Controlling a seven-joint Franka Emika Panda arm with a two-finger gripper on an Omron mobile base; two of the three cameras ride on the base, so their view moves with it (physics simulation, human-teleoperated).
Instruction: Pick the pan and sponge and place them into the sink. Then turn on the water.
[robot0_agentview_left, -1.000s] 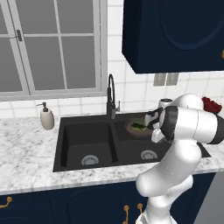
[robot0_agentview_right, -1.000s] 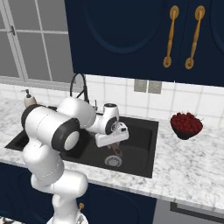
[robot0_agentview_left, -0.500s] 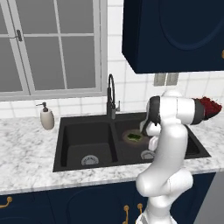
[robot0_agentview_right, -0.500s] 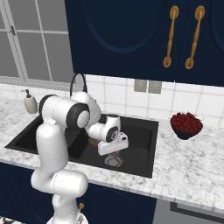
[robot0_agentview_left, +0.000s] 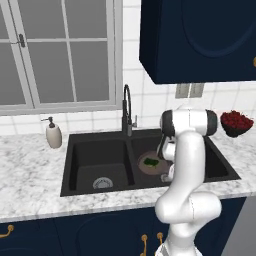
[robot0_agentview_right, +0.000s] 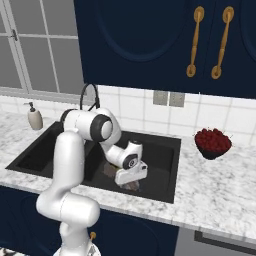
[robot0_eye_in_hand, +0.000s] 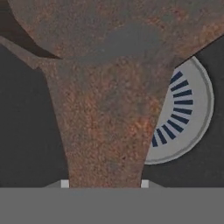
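The pan (robot0_agentview_left: 151, 163) lies low in the right basin of the black sink (robot0_agentview_left: 80, 150), with the green sponge (robot0_agentview_left: 151, 162) resting inside it. In the hand view its rusty brown handle (robot0_eye_in_hand: 105, 144) runs down between the tips of the tool (robot0_agentview_right: 131, 175), which is closed tight on it, above one round metal drain (robot0_eye_in_hand: 186, 118). Around it stand one dark faucet (robot0_agentview_left: 127, 111), one beige soap dispenser (robot0_agentview_left: 53, 134) on the marble bench (robot0_agentview_left: 30, 180), and one bowl of red fruit (robot0_agentview_right: 212, 144). No writing is readable.
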